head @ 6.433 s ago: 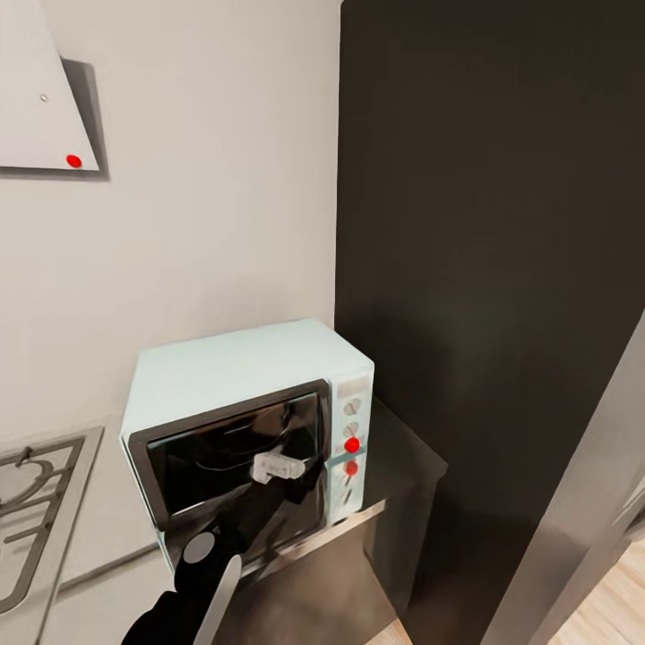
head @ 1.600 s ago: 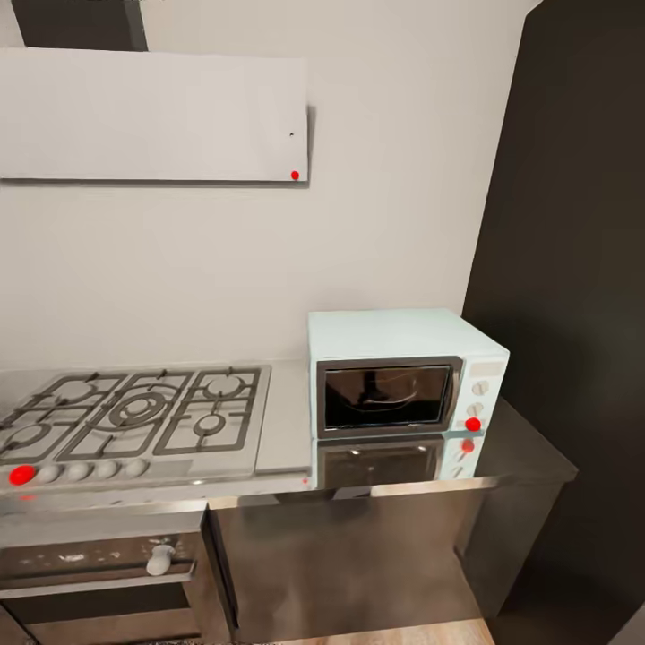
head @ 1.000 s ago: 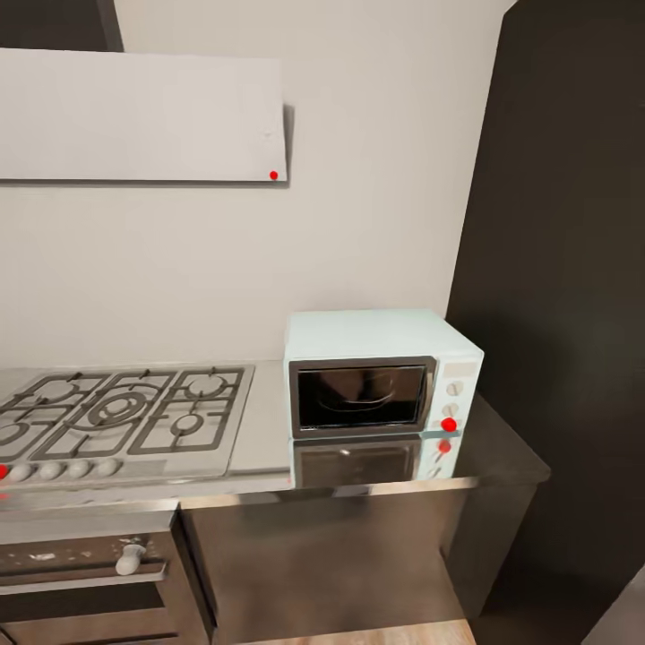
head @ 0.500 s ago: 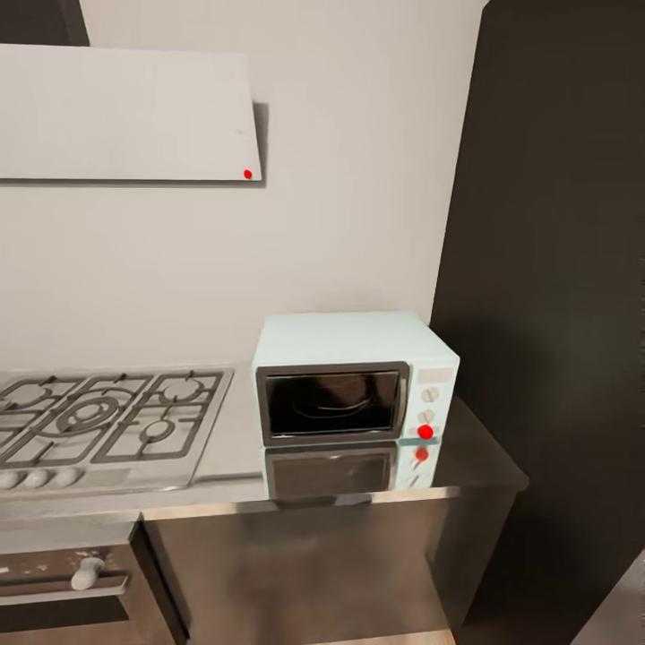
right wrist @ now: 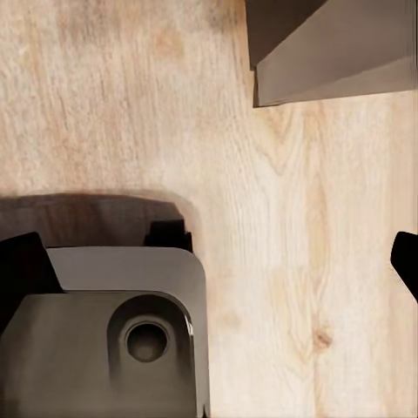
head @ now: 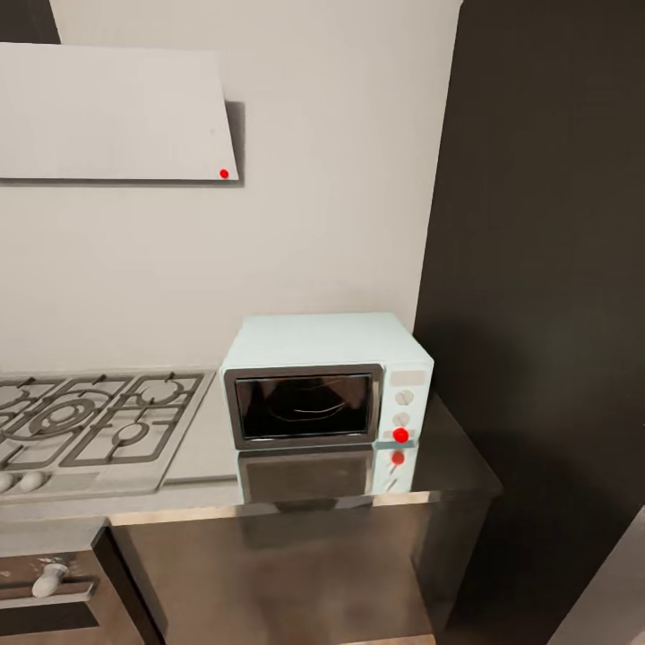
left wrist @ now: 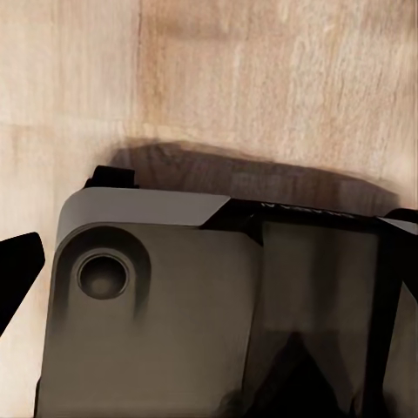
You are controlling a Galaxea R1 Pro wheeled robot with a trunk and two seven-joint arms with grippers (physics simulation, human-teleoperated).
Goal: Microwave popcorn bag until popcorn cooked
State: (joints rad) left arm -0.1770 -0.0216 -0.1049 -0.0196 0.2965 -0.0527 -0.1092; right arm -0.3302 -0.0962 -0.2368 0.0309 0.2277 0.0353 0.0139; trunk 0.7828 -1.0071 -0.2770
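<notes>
**A:** Which step would you say this is?

**B:** My guess is a repositioning one. The head view faces the microwave, which sits on the countertop toward its right end, back against the pale wall and just beside the tall dark cabinet. Its door looks shut, and a red dot shows on the white side panel by the knobs.

**A:** And the popcorn bag?

**B:** I can't place it. Through the dark glass there are only faint curved shapes (too dim to call a bag or a rack), and nothing mustard-tan stands on the worktop in front of the oven or beside the gas hob at the left.

**A:** The grippers?

**B:** Both wrist cameras look down at the wooden floor and the robot's grey base. In the left wrist view a black fingertip shows at the frame's edge; in the right wrist view dark finger tips sit at opposite edges, far apart with bare floor between them, so that one seems spread wide with nothing in it. The left I cannot tell.

**A:** What does the next move call for?

**B:** First, establishing where the bag is, then raising an arm to the oven's front.
</notes>
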